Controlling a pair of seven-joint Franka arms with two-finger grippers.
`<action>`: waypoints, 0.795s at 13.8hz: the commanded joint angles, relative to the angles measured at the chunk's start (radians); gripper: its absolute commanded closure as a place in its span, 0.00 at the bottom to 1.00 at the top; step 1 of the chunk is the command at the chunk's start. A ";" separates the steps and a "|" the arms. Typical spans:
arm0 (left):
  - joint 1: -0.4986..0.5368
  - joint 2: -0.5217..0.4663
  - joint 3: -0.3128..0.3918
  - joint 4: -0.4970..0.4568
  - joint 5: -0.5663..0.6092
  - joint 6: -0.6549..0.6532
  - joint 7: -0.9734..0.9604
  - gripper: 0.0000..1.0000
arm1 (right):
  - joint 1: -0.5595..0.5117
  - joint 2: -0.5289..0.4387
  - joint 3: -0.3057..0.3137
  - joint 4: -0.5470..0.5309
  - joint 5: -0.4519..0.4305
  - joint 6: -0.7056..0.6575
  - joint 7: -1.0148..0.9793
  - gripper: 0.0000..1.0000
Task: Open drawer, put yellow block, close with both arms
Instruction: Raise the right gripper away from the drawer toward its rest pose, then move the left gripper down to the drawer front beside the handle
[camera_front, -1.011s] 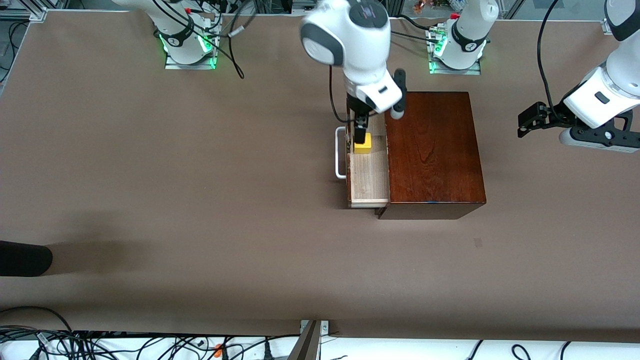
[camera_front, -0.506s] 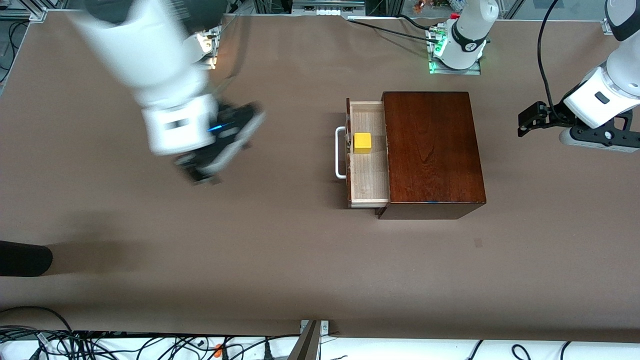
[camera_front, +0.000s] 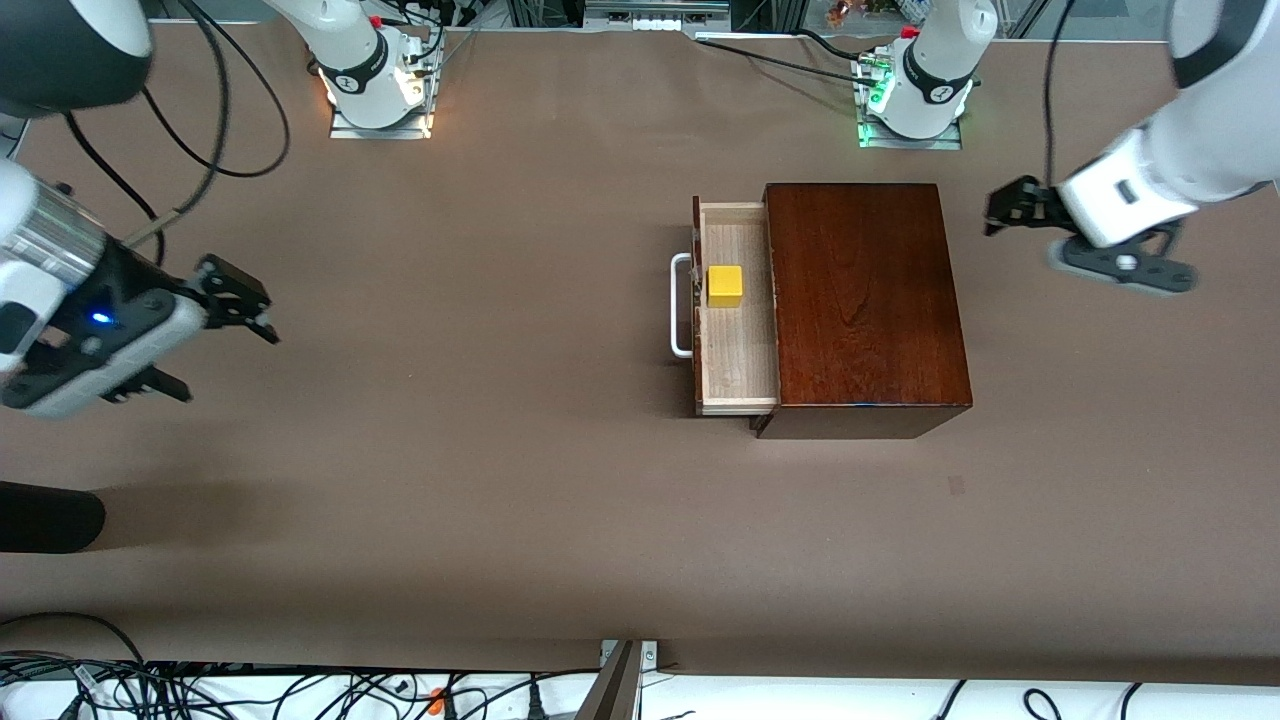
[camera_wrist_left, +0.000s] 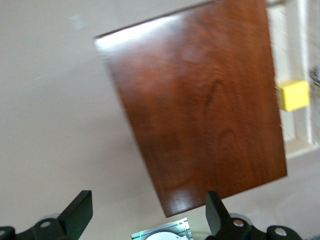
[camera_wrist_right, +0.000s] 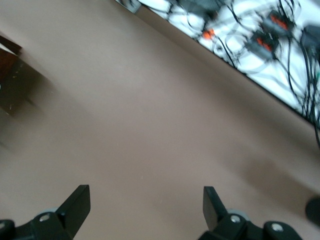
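glossy dark wood box (camera_front: 865, 300), pale raw-wood drawer (camera_front: 740, 345), matt brown table (camera_front: 450, 450)

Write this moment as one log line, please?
drawer: open | block: in drawer | left gripper: open, beside box | right gripper: open, over table | next: close drawer

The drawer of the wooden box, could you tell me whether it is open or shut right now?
Open. The drawer is pulled out of the wooden box, its pale floor exposed with the yellow block resting inside.
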 joint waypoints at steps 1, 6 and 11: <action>-0.083 0.054 -0.053 0.032 -0.008 -0.014 0.149 0.00 | 0.008 -0.235 -0.016 -0.330 -0.007 0.035 0.177 0.00; -0.207 0.246 -0.154 0.202 -0.016 0.074 0.271 0.00 | 0.007 -0.400 -0.018 -0.624 -0.036 0.134 0.332 0.00; -0.310 0.387 -0.214 0.196 -0.011 0.402 0.529 0.00 | 0.007 -0.399 -0.019 -0.682 -0.067 0.148 0.423 0.00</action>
